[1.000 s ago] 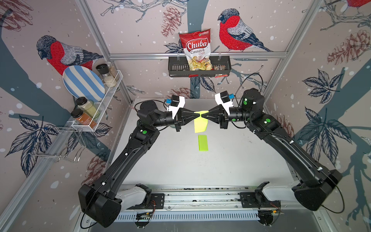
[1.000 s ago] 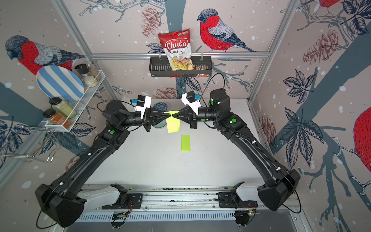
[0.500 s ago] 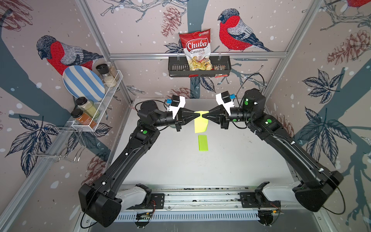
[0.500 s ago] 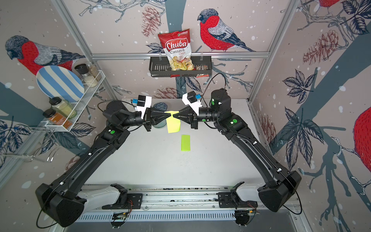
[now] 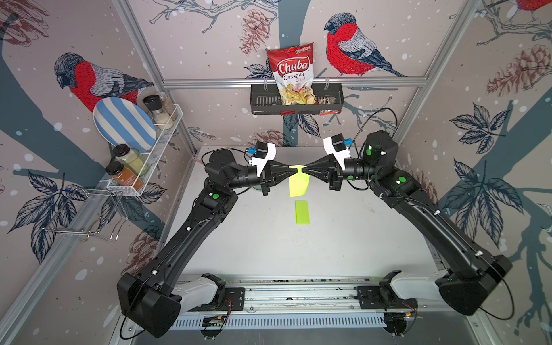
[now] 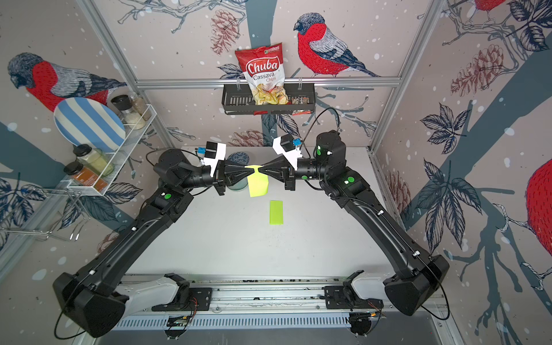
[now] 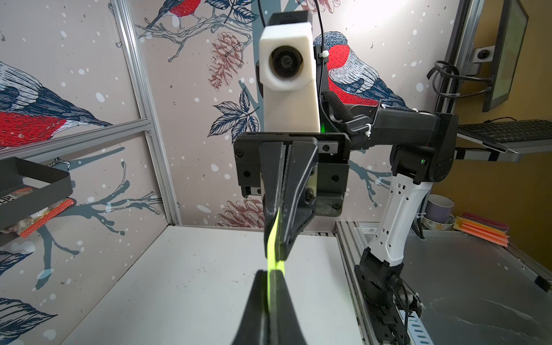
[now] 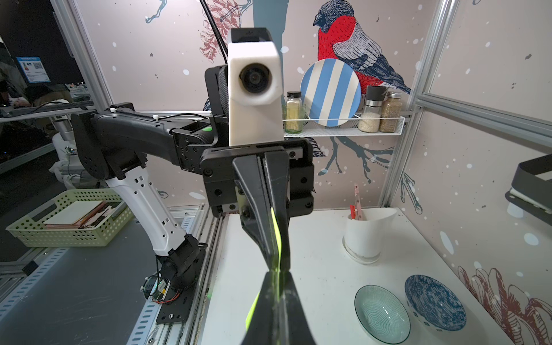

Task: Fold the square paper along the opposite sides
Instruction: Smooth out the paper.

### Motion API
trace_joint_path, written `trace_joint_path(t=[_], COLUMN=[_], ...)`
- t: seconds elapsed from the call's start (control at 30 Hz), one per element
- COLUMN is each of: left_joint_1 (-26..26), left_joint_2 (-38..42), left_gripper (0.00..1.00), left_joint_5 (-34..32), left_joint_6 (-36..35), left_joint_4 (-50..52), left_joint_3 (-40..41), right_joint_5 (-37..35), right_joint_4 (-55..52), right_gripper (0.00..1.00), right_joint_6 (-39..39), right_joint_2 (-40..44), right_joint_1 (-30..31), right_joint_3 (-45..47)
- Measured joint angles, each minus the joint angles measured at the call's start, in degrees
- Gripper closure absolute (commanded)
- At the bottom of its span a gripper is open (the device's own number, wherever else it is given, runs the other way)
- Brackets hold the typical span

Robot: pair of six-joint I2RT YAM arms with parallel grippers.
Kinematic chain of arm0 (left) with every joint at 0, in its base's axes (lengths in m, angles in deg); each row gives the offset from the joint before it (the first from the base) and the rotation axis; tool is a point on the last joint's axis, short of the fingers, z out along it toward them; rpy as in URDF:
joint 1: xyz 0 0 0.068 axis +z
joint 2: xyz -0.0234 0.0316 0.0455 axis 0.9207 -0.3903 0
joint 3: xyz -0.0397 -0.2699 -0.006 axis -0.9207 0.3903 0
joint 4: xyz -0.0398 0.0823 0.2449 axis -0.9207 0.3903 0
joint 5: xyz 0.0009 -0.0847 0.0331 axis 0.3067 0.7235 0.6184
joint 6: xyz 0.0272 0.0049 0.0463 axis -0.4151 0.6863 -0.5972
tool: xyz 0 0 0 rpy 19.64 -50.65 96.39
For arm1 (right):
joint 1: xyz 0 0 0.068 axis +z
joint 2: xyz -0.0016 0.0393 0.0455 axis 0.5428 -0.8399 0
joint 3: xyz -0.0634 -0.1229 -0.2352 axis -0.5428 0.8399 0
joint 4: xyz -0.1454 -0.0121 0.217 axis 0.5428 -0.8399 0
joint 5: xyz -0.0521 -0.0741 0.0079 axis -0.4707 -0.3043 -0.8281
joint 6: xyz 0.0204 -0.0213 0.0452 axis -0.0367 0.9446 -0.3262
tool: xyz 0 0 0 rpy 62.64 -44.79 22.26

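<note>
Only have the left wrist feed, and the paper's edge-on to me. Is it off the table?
Observer: Yes. The yellow paper hangs from its top edge, pinched between the left tool and the right tool, tips facing.
Operator: Anything under it?
Observer: A green folded paper lies flat on the table, nearer the arm bases.
Operator: Other clutter?
Observer: The right wrist view shows a teal bowl, a blue bowl and a white cup.

Yellow-green paper (image 5: 298,186), blue-and-white striped plate (image 5: 124,125), red-and-white chip bag (image 5: 294,71)
</note>
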Motion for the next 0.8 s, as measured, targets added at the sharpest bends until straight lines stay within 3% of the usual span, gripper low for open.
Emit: trace_joint_path(t=[0.03, 0.1, 0.2, 0.3, 0.37, 0.4, 0.63, 0.7, 0.73, 0.77, 0.8], left_joint_1=[0.0, 0.0, 0.0, 0.0, 0.0, 0.0, 0.0, 0.0, 0.0, 0.0, 0.0], left_joint_2=[0.0, 0.0, 0.1, 0.3, 0.5, 0.5, 0.5, 0.4, 0.4, 0.4, 0.4], left_gripper=[1.00, 1.00, 1.00, 1.00, 1.00, 1.00, 1.00, 1.00, 1.00, 1.00, 1.00], left_joint_5=[0.0, 0.0, 0.0, 0.4, 1.1, 1.3, 1.4, 1.3, 1.3, 1.2, 1.2], left_joint_6=[0.0, 0.0, 0.1, 0.3, 0.7, 0.8, 1.7, 1.7, 1.7, 1.7, 1.7], left_joint_4=[0.1, 0.3, 0.7, 0.4, -0.1, -0.2, -0.4, -0.1, -0.1, -0.1, -0.1], left_joint_3=[0.0, 0.0, -0.3, -0.7, -0.7, -0.7, -0.9, -1.4, -1.7, -2.0, -2.3], right_joint_5=[0.0, 0.0, 0.0, 0.2, 0.6, 0.9, 1.7, 2.1, 2.2, 2.4, 2.5], right_joint_4=[0.0, 0.5, 0.9, 0.9, 0.9, 0.9, 0.9, 1.3, 1.4, 1.3, 1.4], right_gripper=[0.98, 0.84, 0.75, 0.79, 0.97, 1.00, 0.98, 0.81, 0.78, 0.80, 0.94], right_joint_6=[0.0, 0.0, 0.0, 0.1, 0.1, 0.2, 0.0, 0.0, 0.0, 0.2, 0.4], right_joint_2=[0.0, 0.1, 0.1, -0.1, -0.4, -0.6, -0.5, -0.2, 0.0, 0.1, 0.1], right_joint_1=[0.0, 0.0, 0.0, 0.0, 0.0, 0.0, -0.1, -0.1, -0.1, -0.1, -0.1], right_joint_3=[0.1, 0.4, 1.1, 1.3, 1.2, 1.2, 1.4, 1.6, 1.7, 1.8, 1.9])
